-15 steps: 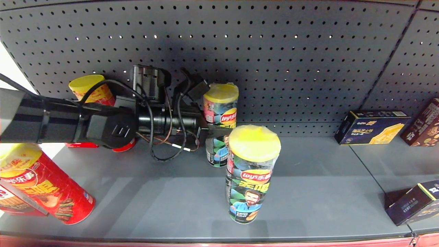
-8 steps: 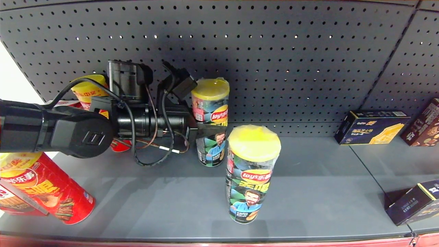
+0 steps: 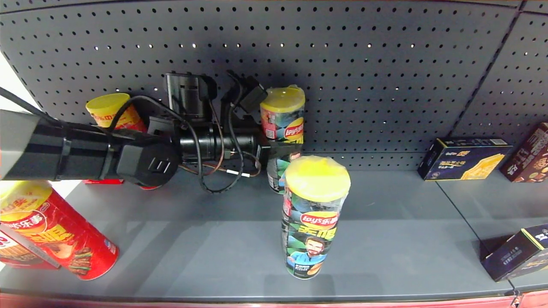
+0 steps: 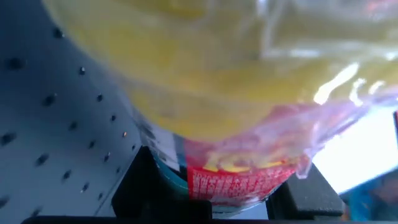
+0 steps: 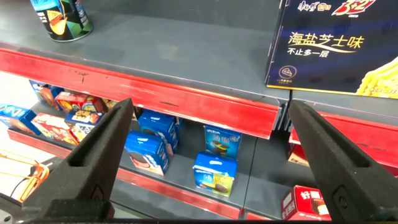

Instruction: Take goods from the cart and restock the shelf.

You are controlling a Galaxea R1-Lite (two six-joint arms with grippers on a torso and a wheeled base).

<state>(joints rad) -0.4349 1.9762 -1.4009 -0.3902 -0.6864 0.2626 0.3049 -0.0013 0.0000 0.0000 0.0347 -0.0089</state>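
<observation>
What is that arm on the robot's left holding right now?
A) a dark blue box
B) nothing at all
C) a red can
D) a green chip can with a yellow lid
D: the left gripper is shut around a green chip can with a yellow lid, held upright close to the pegboard at the back of the shelf.

Left claw grips chip can near pegboard.
</observation>
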